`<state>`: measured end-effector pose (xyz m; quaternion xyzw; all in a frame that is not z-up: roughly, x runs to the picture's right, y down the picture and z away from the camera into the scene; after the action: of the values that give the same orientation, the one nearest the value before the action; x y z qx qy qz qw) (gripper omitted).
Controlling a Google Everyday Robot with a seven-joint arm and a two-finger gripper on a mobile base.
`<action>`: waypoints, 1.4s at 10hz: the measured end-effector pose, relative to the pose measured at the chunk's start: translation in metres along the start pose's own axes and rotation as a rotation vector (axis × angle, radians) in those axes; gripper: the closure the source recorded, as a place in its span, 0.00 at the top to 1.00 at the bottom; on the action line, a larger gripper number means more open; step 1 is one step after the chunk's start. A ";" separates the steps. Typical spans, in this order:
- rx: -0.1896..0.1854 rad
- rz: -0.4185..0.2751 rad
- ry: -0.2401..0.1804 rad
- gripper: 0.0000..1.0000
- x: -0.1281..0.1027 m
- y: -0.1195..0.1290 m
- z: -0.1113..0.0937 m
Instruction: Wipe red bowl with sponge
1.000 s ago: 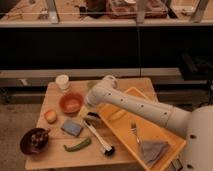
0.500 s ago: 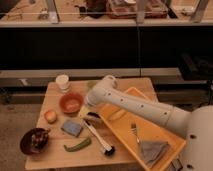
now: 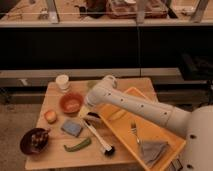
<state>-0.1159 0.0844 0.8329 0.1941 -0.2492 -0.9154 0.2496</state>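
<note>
A wooden table stands in front of dark shelving. At its near left corner is a dark maroon bowl with something in it that cannot be made out. Just right and a little farther back lies a small orange fruit. A white cup stands at the far edge.

The sponge lies flat on the table, blue-grey face up, near the middle of the table's left half. It is apart from everything else. The red bowl sits upright just beyond it, between the sponge and the cup. A green pepper lies nearer, beside the sponge.

The gripper hangs low over the table to the right of the sponge and the red bowl, close to the left edge of a yellow tray. Its fingers are spread apart and hold nothing. A brush lies slanting from under the gripper toward the near edge, black head nearest.

In the tray lie a fork and, at the near right end, a folded grey cloth. The white arm reaches across the tray from the right.
</note>
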 end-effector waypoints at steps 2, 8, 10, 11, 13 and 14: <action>0.000 0.000 0.000 0.80 0.000 0.000 0.000; 0.005 -0.051 0.015 0.80 0.024 -0.022 -0.008; 0.025 -0.089 0.014 0.80 0.050 -0.051 -0.014; 0.036 -0.096 -0.003 0.80 0.052 -0.058 -0.014; 0.062 -0.085 -0.050 0.80 0.042 -0.073 -0.010; 0.074 -0.060 -0.072 0.80 0.028 -0.082 -0.004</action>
<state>-0.1657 0.1287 0.7781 0.1777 -0.2859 -0.9190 0.2054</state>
